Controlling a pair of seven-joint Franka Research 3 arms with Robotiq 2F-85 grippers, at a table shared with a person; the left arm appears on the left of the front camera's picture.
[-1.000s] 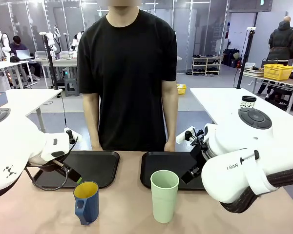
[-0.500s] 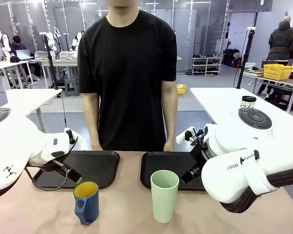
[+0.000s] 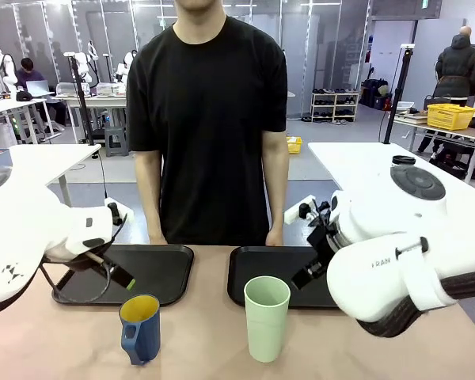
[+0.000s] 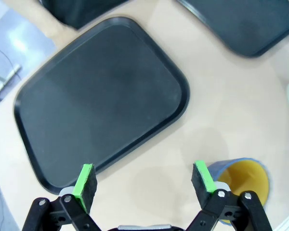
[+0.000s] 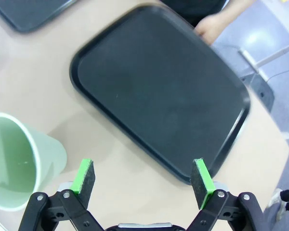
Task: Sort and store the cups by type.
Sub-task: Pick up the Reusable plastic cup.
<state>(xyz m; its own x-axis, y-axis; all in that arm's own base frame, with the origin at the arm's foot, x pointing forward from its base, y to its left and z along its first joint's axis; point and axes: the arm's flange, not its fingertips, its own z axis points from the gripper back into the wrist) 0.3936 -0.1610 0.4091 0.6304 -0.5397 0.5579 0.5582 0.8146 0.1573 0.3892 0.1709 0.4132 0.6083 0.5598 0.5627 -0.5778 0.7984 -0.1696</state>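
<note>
I'm holding my left gripper [image 4: 143, 174] open near the blue mug [image 4: 244, 176]. My right gripper [image 5: 143, 169] is gaping near the green tumbler [image 5: 20, 162].

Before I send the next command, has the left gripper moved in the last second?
Yes, slightly. In the front view the left gripper has lifted a little: its green tip now sits clear above the blue mug rim, which stayed put.

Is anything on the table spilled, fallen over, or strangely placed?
Nothing stands out. The blue mug and the green tumbler stand upright on the table, near the left tray and the right tray, which lie flat. The left claw and the right claw are open.
</note>
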